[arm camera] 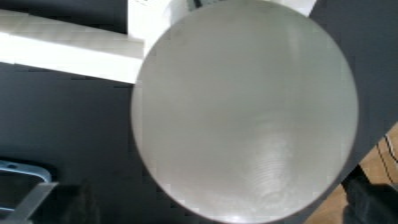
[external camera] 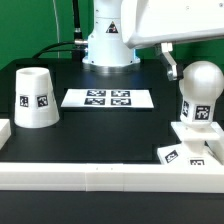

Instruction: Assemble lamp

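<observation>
The white bulb [external camera: 201,92] stands upright at the exterior view's right, on the low square base [external camera: 182,152] with its tags. The cup-like shade [external camera: 37,98] stands mouth down at the exterior view's left, alone. My gripper [external camera: 196,68] hangs straight over the bulb's round top. One finger [external camera: 172,69] shows just beside the dome with a small gap, and the other is hidden behind it. In the wrist view the bulb's top [arm camera: 240,110] fills the picture, and the gripper [arm camera: 217,205] looks open around it.
The marker board [external camera: 108,98] lies flat mid-table in front of the arm's white pedestal [external camera: 108,45]. A long white border rail [external camera: 100,176] runs along the front edge and shows in the wrist view [arm camera: 63,45]. Another white rail piece [external camera: 4,130] sits at the left.
</observation>
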Robot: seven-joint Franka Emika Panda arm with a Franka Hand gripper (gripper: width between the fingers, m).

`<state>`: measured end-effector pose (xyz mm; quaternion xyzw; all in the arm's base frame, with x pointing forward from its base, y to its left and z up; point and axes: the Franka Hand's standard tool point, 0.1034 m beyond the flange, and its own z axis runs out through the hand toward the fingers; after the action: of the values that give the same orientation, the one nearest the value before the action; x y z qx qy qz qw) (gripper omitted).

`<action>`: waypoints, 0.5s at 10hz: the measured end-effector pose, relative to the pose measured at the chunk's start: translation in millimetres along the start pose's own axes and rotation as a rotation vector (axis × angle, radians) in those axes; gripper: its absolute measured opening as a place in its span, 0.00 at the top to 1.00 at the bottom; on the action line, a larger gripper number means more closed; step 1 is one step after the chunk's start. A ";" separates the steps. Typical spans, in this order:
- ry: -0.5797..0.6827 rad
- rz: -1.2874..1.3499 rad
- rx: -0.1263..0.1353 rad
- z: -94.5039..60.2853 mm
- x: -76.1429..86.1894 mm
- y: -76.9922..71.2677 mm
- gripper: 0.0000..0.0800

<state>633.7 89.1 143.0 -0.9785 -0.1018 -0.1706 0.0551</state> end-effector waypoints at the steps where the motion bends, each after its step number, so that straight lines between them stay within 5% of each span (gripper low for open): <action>1: -0.081 0.005 0.026 0.3 -2.0 -4.1 0.13; 5: -0.238 -0.016 0.052 7.2 -8.7 4.1 0.13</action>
<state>628.9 84.6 133.0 -0.9892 -0.1200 -0.0510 0.0664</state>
